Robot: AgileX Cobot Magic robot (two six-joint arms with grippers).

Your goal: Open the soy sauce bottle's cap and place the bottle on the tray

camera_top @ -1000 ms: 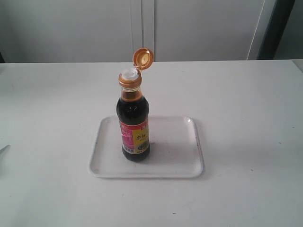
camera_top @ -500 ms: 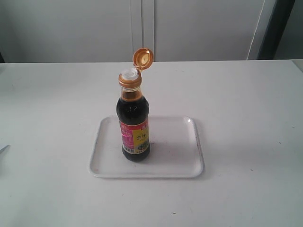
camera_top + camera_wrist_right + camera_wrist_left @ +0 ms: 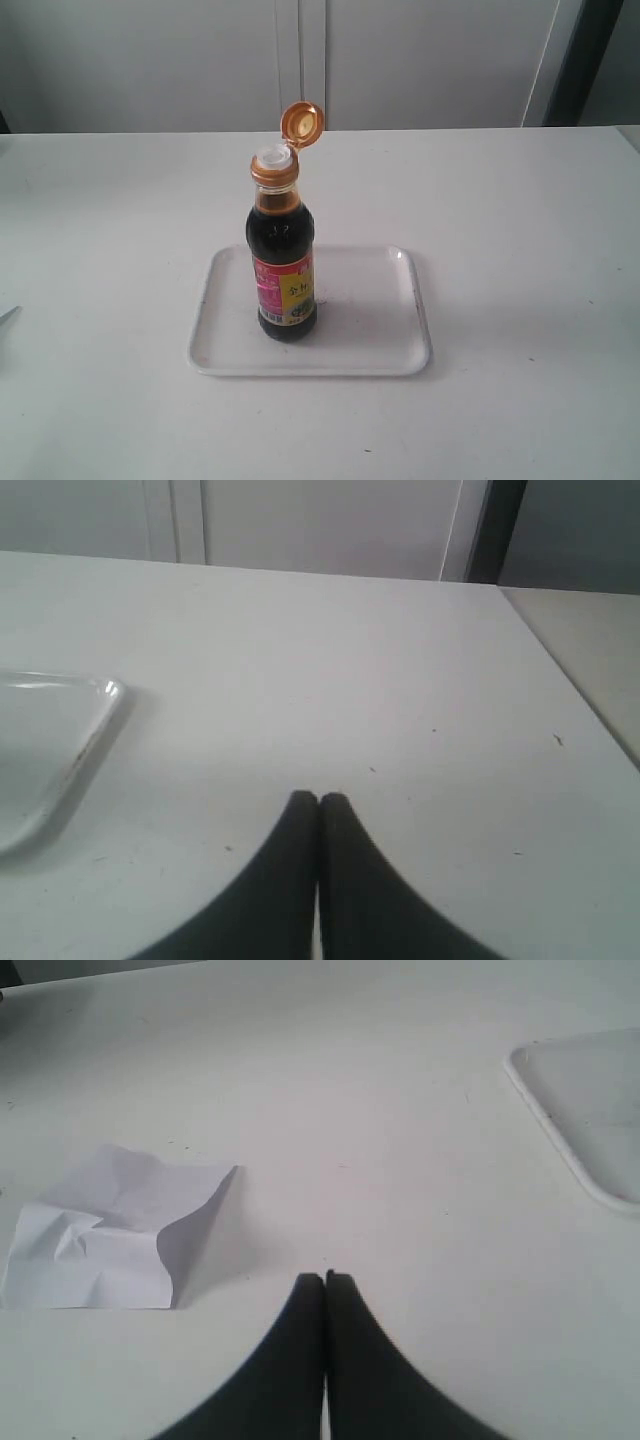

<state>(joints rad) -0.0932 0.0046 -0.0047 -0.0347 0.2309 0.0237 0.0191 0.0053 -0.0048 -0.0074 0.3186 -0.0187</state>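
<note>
Broadly, the white table (image 3: 520, 230) filled the exterior view, with a pale wall behind its far edge. Near its middle lay the tray (image 3: 370, 330), flat and white with a low rim and rounded corners; one corner of it also showed in the left wrist view (image 3: 590, 1110) and another in the right wrist view (image 3: 50, 740).

On the left part of the tray the soy sauce bottle (image 3: 282, 265) stood upright, dark liquid filling it up to the neck, its red-and-yellow label facing the near side. At its top the cap (image 3: 301, 123) was flipped open, tilted back toward the right on its hinge above the golden-orange collar, leaving the white spout (image 3: 272, 155) uncovered.

A crumpled sheet of white paper (image 3: 110, 1230) lay on the table, seen mostly from the left wrist, its tip also showing at the left edge of the exterior view.

The left gripper (image 3: 325, 1278) hung just above bare table, its dark fingers (image 3: 300, 1330) pressed together with nothing between them. The right gripper (image 3: 319, 798) was likewise over bare table, well apart from the bottle, its fingers (image 3: 345, 860) together and empty.
</note>
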